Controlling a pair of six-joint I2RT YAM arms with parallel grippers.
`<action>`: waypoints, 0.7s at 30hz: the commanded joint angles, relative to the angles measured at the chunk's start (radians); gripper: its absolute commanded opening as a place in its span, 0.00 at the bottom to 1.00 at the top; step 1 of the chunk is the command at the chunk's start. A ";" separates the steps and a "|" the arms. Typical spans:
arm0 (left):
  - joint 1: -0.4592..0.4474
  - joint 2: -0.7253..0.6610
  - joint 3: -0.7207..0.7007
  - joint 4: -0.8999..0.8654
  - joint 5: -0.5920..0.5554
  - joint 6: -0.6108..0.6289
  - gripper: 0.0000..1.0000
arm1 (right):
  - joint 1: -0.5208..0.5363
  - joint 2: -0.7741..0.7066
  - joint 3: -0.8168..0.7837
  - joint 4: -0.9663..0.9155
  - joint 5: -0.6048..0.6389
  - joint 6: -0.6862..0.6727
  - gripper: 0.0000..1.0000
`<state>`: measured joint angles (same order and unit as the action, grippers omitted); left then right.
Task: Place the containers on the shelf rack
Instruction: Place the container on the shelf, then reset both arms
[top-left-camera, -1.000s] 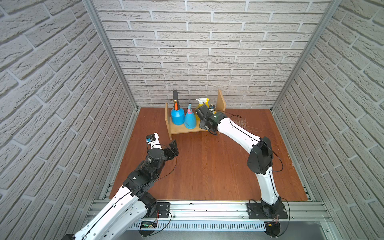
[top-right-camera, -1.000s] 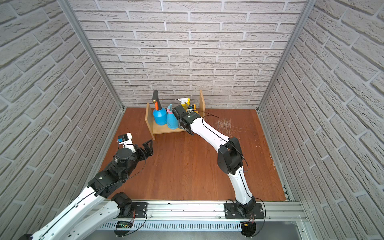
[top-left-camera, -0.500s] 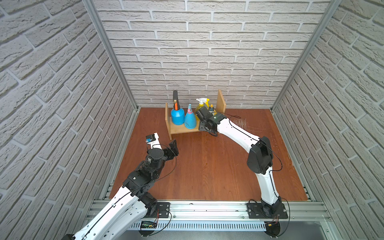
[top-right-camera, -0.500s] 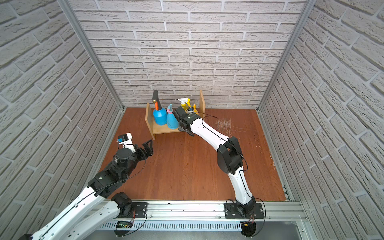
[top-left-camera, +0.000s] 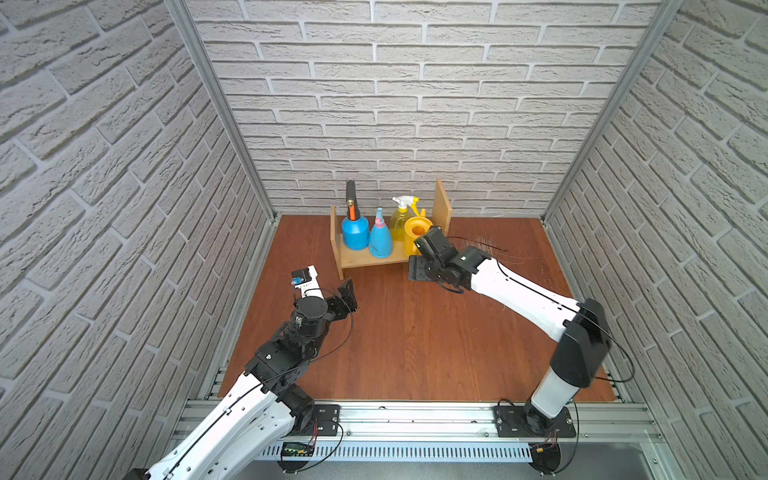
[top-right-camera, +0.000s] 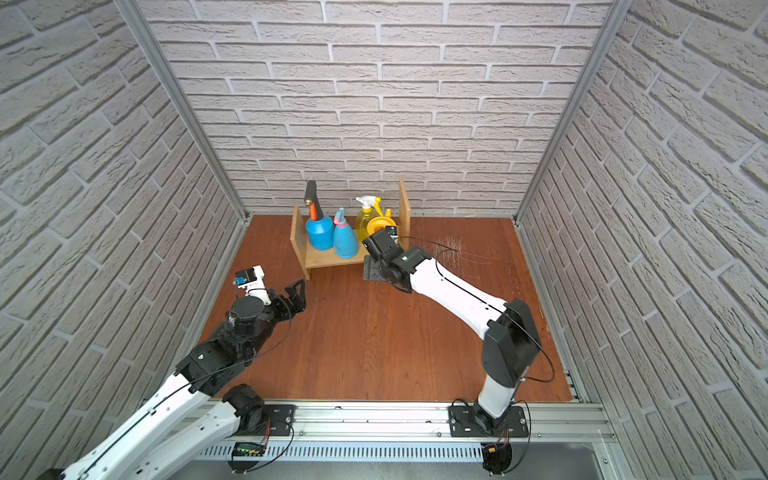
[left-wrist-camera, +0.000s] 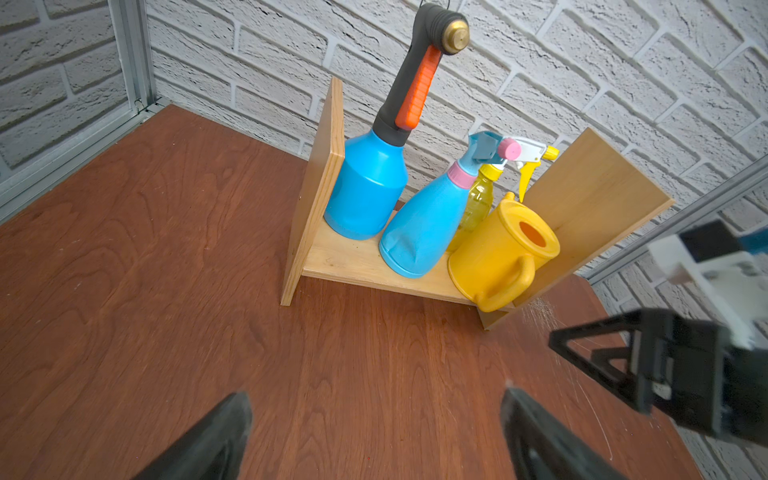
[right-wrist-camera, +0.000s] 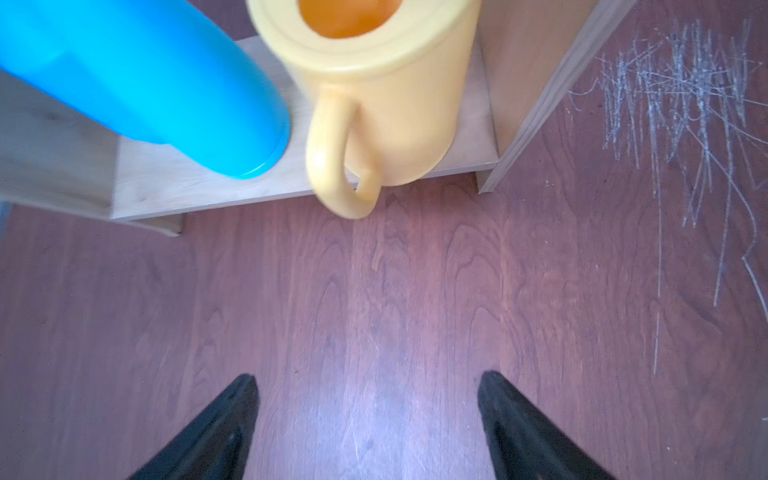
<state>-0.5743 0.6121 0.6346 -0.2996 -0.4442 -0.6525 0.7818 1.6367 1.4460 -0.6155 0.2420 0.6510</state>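
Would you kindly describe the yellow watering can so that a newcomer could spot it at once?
Look to the wooden shelf rack by the back brick wall. The yellow watering can stands at its end beside the taller side panel, in front of the yellow trigger bottle. Alone among its neighbours, it is squat and opaque, with an open mouth and a loop handle.
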 joint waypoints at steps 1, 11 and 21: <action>0.008 -0.005 -0.002 0.023 0.002 0.008 0.98 | 0.014 -0.166 -0.165 0.156 -0.050 -0.096 0.87; 0.012 0.019 -0.041 0.075 0.022 -0.016 0.98 | 0.000 -0.801 -0.713 0.396 0.289 -0.297 0.96; 0.016 0.105 -0.108 0.156 0.113 -0.039 0.98 | -0.382 -0.995 -1.090 0.625 0.254 -0.377 0.98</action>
<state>-0.5674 0.7090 0.5453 -0.2070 -0.3592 -0.6819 0.5091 0.6392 0.4129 -0.1173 0.5304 0.2726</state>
